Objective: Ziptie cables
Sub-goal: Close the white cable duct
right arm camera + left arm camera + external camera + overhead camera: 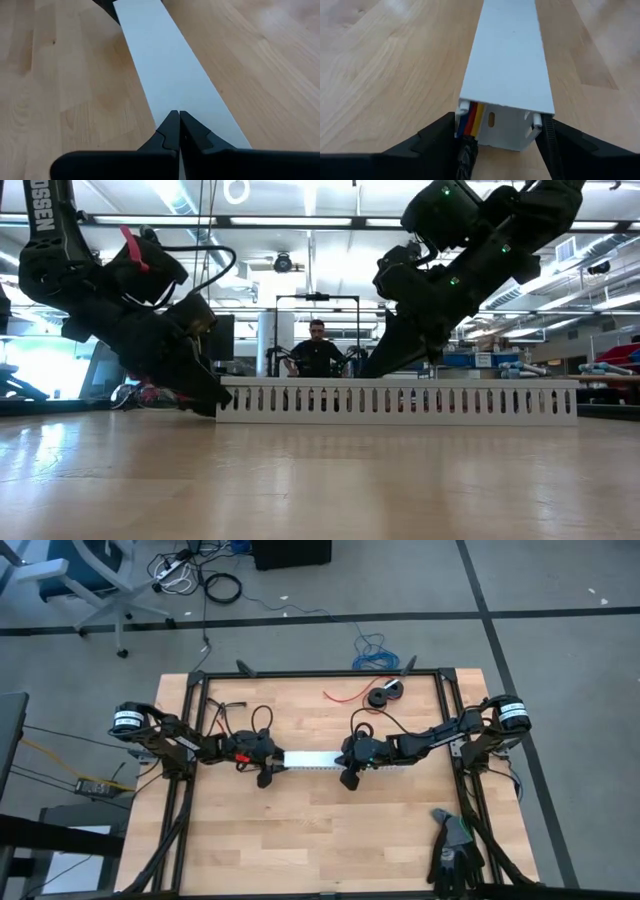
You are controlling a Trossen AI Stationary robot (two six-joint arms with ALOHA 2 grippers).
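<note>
1. A long white slotted duct is laid across the middle of the wooden table and serves as the landmark.
2. The left gripper is set at the duct's left end, its fingers spread wide on either side of that end; whether the duct is actually squeezed cannot be told.
3. The cables are seen as blue, red, orange and yellow wires inside the duct's left end, running out into a black sleeve.
4. A black strip is seen against the opposite side of that end.
5. The right gripper is held over the duct's top, near its middle, with fingers pressed together and nothing between them.
</note>
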